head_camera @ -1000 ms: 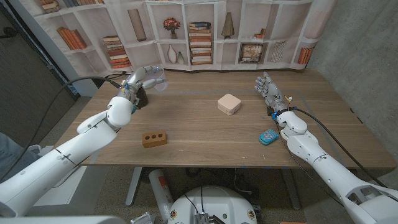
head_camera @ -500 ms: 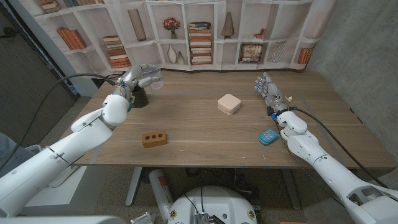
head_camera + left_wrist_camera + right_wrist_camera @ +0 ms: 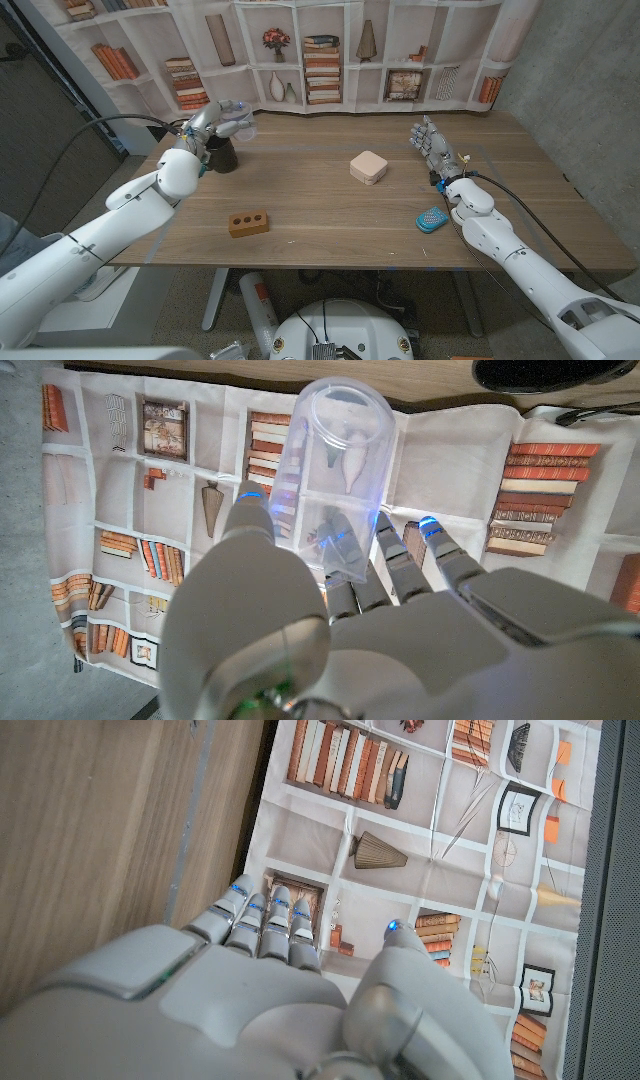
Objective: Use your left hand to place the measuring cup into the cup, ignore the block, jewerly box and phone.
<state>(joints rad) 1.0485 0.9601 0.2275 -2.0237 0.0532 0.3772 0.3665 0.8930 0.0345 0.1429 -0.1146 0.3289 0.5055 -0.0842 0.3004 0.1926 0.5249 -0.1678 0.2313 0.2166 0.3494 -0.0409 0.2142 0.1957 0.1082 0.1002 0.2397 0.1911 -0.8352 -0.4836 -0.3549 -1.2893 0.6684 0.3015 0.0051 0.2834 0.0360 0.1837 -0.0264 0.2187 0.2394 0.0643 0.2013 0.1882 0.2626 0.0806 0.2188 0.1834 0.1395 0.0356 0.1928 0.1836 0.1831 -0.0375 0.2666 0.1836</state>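
1. No text, label, brand, number or sign can be read in these pictures.
2. The clear measuring cup [image 3: 330, 480] in the left hand [image 3: 330, 630] has no marks that can be read.
3. The phone [image 3: 432, 219], the block [image 3: 248, 223] and the jewelry box [image 3: 368, 166] show no writing.
4. The book spines on the printed bookshelf backdrop [image 3: 322, 68] are too small to read.

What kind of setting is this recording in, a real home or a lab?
Likely a lab or test room: the bookshelves are a printed backdrop hung behind a wooden table, with a bare concrete wall beside it.
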